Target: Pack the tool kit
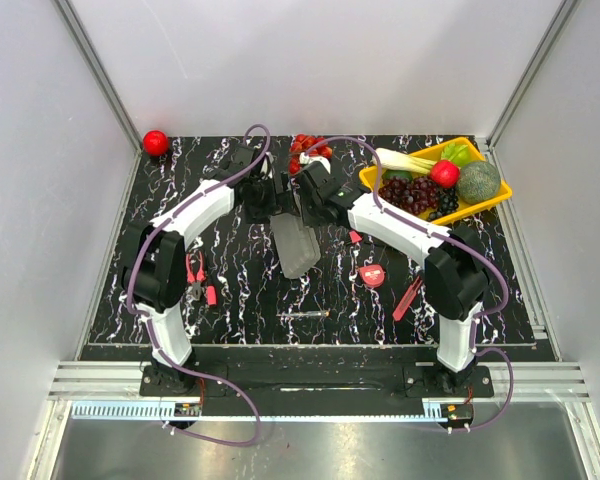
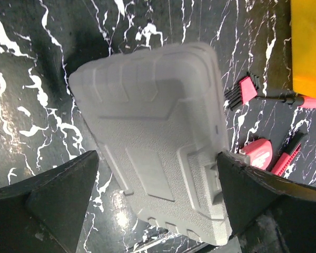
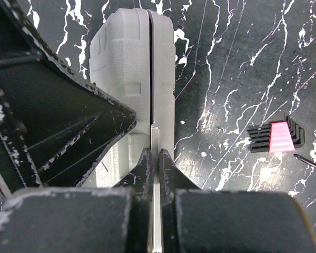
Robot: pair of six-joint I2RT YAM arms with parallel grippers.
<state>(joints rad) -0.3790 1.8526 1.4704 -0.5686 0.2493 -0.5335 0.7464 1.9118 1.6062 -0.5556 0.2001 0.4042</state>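
The grey tool kit case (image 1: 298,245) is closed and stands tilted on edge at the table's middle. My right gripper (image 3: 154,153) is shut on a thin grey tab at the case's seam (image 3: 149,79); in the top view this gripper (image 1: 302,205) is at the case's far end. My left gripper (image 2: 158,158) is open around the case (image 2: 152,132): its right finger (image 2: 253,190) touches the case's edge and its left finger (image 2: 58,200) stands apart. On the table lie a red tape measure (image 1: 373,275), a red-handled tool (image 1: 408,298), red pliers (image 1: 194,272) and a thin screwdriver (image 1: 302,315).
A yellow tray (image 1: 480,207) of fruit and vegetables stands at the back right. A red ball (image 1: 156,142) sits at the back left and red tomatoes (image 1: 308,150) at the back middle. A red holder of hex keys (image 3: 276,138) lies right of the case.
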